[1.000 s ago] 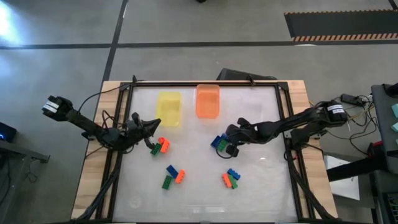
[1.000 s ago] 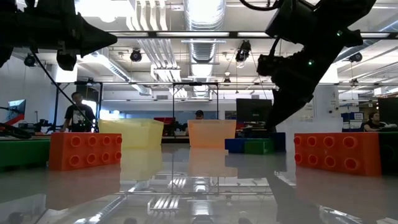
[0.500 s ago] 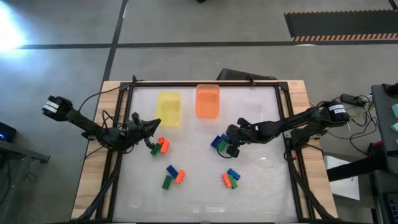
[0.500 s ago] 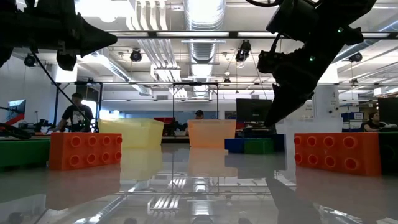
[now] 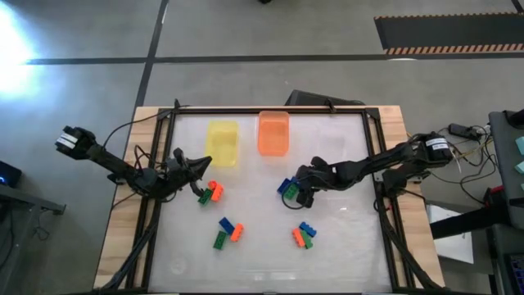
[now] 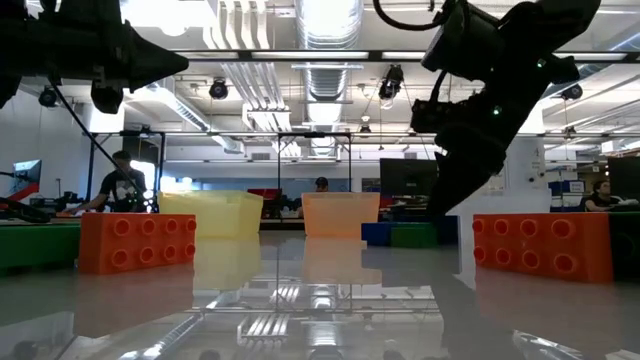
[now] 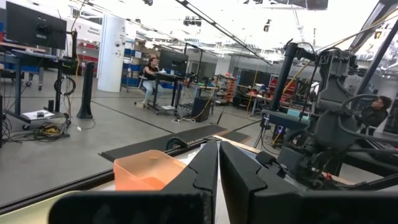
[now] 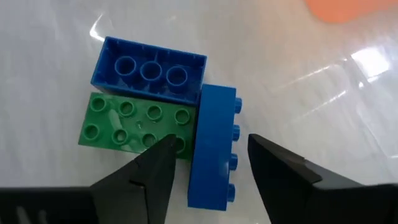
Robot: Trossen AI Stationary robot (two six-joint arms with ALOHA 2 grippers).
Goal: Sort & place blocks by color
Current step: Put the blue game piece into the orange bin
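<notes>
- Sorting looks barely begun — the yellow tray (image 5: 222,142) and orange tray (image 5: 273,133) seem empty, and the blocks (image 5: 228,232) lie in four mixed clusters on the table (image 5: 344,246).
- The right gripper (image 8: 208,163) hangs over a blue block (image 8: 213,146) beside a green one (image 8: 130,124), fingers apart and holding nothing.
- The left gripper (image 5: 199,167) waits near the yellow tray — fingers closed together, empty.

The right gripper (image 5: 300,193) has eased a little closer to the blue and green blocks (image 5: 287,188). Its open fingers (image 8: 155,171) now straddle the upended blue block (image 8: 212,146), with the green block (image 8: 130,124) just ahead.
</notes>
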